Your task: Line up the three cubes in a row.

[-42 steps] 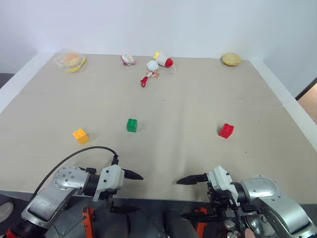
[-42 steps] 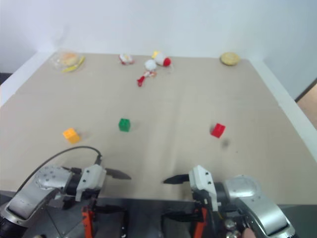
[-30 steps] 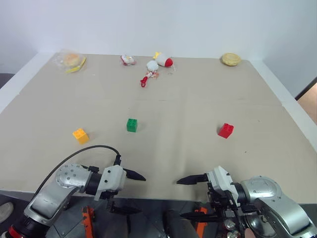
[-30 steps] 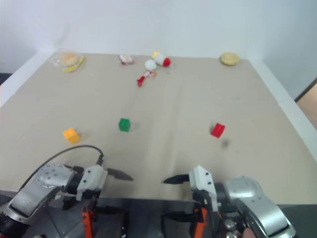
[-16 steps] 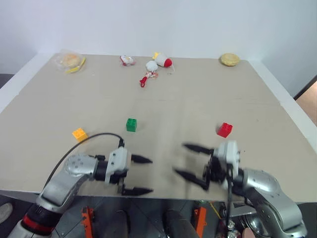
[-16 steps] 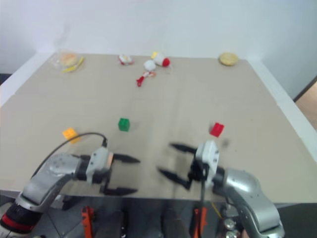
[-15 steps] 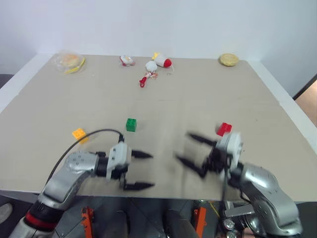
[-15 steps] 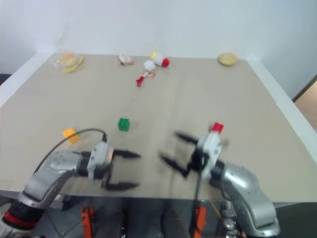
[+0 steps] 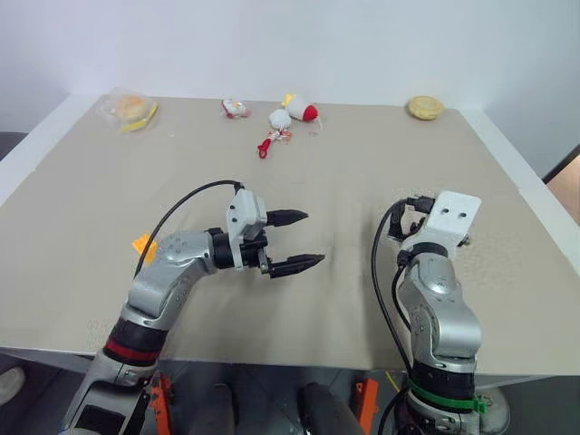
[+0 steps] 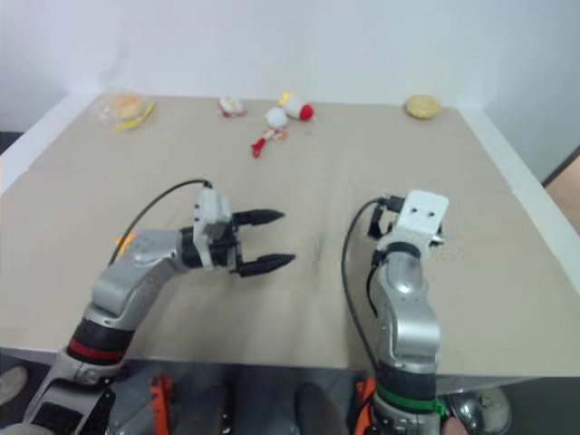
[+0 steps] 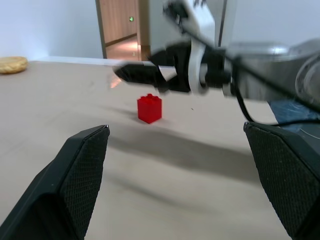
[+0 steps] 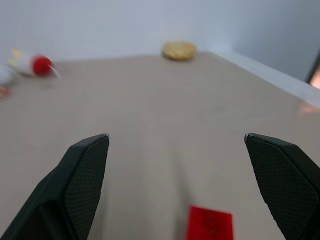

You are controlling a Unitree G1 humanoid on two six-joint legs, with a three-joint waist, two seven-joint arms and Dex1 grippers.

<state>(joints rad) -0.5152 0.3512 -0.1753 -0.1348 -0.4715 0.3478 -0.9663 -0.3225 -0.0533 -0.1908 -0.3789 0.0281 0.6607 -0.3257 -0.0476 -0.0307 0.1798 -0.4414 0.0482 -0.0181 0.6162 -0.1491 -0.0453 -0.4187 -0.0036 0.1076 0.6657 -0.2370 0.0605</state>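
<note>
Both arms: silver-grey rounded metal housings, black joint sections, white plastic wrist blocks. Left gripper (image 9: 297, 240): two black tapered fingers (image 9: 286, 217) with pointed tips; in the wrist views the inner pads (image 11: 80, 170) show a fine cross-hatch texture. Black cable (image 9: 186, 198) loops over the left forearm; another runs along the right arm (image 9: 433, 304). Red band near the left elbow, green band low on the right arm. Right wrist block (image 9: 450, 216) has two dark screw holes.
</note>
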